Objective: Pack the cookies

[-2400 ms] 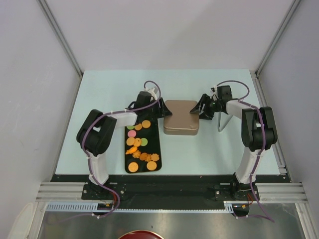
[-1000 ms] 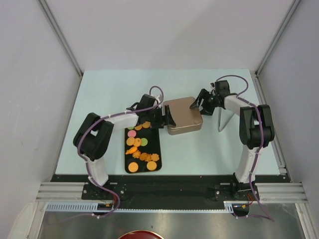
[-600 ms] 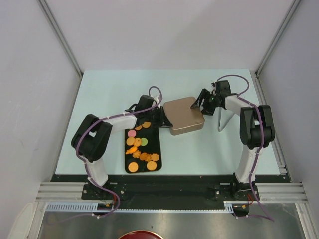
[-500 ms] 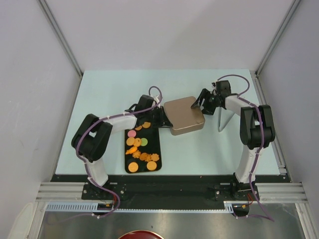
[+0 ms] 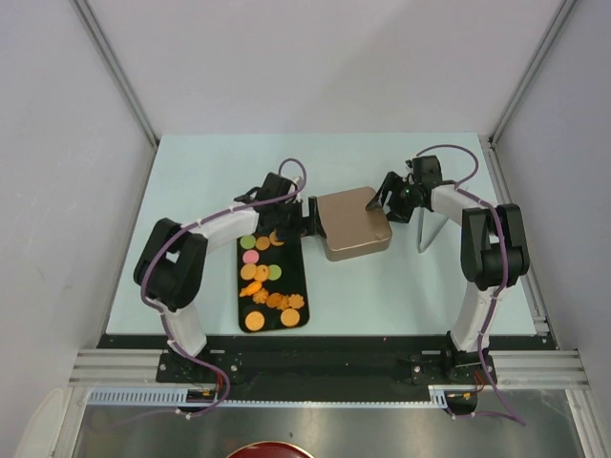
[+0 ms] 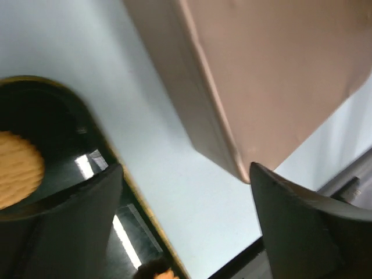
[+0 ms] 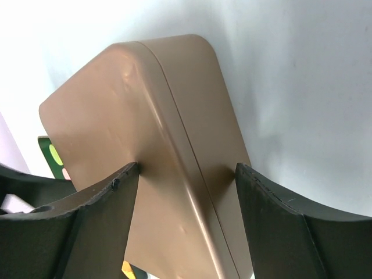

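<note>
R hand (image 5: pixel 388 197) grips tin (image 5: pixel 353 223) at its upper-right corner; L hand (image 5: pixel 306 221) gapes empty by its left edge; tin now skewed, square earlier

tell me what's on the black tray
Cookies lie on the black tray: mostly orange, some green, one pink. The left arm covers its far edge from above, so anything there is hidden.

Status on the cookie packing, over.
Left gripper open at left edge of tin. Right gripper clamped on its far corner. Cookies on black tray. Lid on, in the way.
</note>
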